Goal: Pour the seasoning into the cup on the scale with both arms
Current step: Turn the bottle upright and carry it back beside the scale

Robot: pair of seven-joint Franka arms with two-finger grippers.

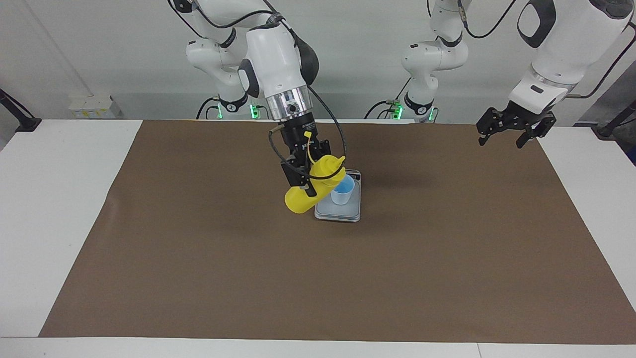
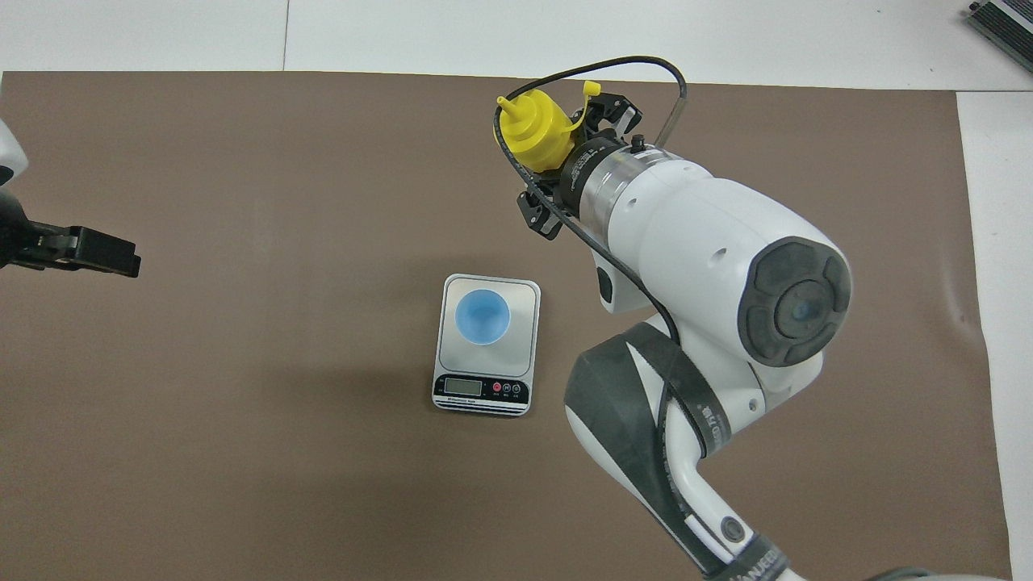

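The yellow seasoning bottle (image 1: 325, 175) is in my right gripper (image 1: 307, 175), which is shut on its body. The bottle is held in the air, tilted, with its nozzle pointing up and toward the left arm's end, beside the scale (image 1: 338, 213). Its cap hangs open on the strap. It also shows in the overhead view (image 2: 534, 129), with the right gripper (image 2: 569, 161) around it. The light blue cup (image 1: 343, 190) stands upright on the silver scale (image 2: 524, 339), and the cup (image 2: 482, 317) looks empty. My left gripper (image 1: 514, 133) waits open and empty, raised over the mat's edge at the left arm's end (image 2: 77, 250).
A brown mat (image 1: 198, 248) covers most of the white table (image 1: 49, 199). The scale's display strip (image 2: 481, 389) faces the robots. Small white boxes (image 1: 92, 107) sit off the mat by the wall at the right arm's end.
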